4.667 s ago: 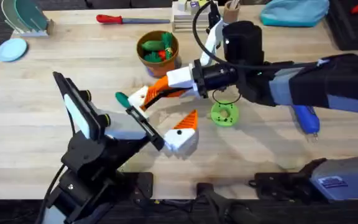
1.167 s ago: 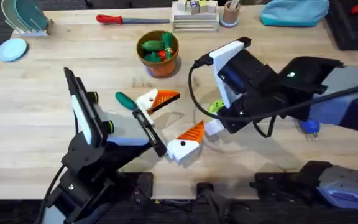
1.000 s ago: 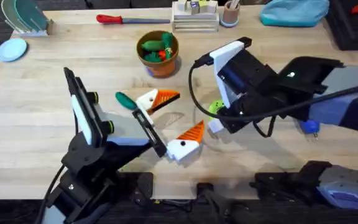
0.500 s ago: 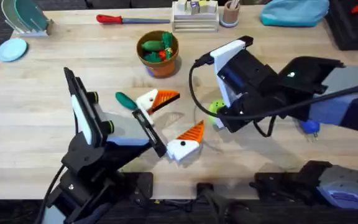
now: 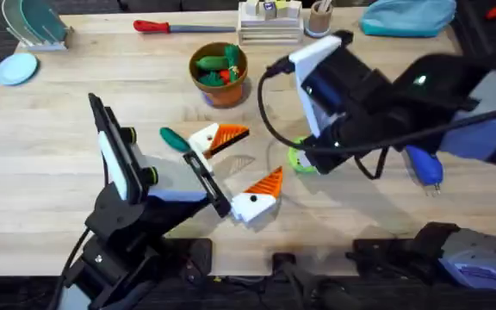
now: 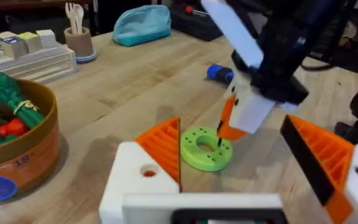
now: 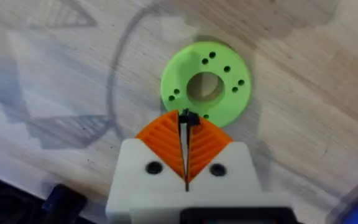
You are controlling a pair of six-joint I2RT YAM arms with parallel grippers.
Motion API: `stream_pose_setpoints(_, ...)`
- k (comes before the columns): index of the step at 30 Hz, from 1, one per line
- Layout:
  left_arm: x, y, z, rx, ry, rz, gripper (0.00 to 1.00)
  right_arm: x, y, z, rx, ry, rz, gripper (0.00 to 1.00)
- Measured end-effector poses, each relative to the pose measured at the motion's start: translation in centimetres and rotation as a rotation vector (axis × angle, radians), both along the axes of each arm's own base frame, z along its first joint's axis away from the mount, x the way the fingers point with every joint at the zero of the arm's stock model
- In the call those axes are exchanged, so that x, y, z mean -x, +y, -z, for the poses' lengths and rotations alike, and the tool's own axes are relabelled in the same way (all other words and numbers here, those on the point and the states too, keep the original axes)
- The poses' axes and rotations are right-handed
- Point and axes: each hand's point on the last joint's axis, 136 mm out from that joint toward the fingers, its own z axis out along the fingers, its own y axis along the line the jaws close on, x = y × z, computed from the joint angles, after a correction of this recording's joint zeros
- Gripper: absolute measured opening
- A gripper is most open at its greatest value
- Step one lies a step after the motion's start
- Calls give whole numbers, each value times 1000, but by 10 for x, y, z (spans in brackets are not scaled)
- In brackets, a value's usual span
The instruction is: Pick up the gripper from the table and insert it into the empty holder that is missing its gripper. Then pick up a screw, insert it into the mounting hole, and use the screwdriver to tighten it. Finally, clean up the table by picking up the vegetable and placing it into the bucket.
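My right gripper (image 7: pixel 187 124) is shut on a small black screw (image 7: pixel 187 118) and hangs just above a green disc (image 7: pixel 206 87) with several holes. The left wrist view shows that gripper (image 6: pixel 224 129) with the screw (image 6: pixel 219 127) over the disc (image 6: pixel 207 148). My left gripper (image 5: pixel 239 164) stands wide open near the table's middle, its white and orange fingers (image 6: pixel 160 155) apart, one with a mounting hole. A dark green vegetable (image 5: pixel 176 139) lies beside its far finger. The terracotta bucket (image 5: pixel 222 89) holds toy vegetables. The blue screwdriver (image 5: pixel 424 165) lies at the right.
A red-handled screwdriver (image 5: pixel 183 27), a stack of white blocks (image 5: pixel 269 21), a cup (image 5: pixel 319 17) and a teal pouch (image 5: pixel 407 15) line the far edge. A dish rack (image 5: pixel 33 21) and blue lid (image 5: pixel 17 69) sit far left.
My right arm swung from the left gripper's far finger over to the green disc. In the last half second it has risen toward the camera. The left arm has stayed still.
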Motion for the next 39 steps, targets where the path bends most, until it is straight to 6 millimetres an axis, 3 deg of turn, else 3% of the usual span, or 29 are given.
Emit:
stream_pose_setpoints(6,0,0,0,0,0,0,994,-11,10,-44,-24,-42,-34,6)
stream_pose_setpoints(13,0,0,0,0,0,0,992,-34,29,-115,-121,-161,-40,6)
stream_pose_setpoints(18,0,0,0,0,0,0,993,-43,54,-172,-265,-228,-58,6)
stream_pose_setpoints(20,0,0,0,0,0,0,993,-44,66,-184,-318,-220,-70,6)
stream_pose_setpoints(23,0,0,0,0,0,0,993,-41,86,-185,-353,-168,-92,6)
stream_pose_setpoints(29,0,0,0,0,0,0,993,-23,121,-155,-326,-49,-160,6)
stream_pose_setpoints(39,0,0,0,-3,-5,0,993,-15,132,-158,-364,-12,-159,6)
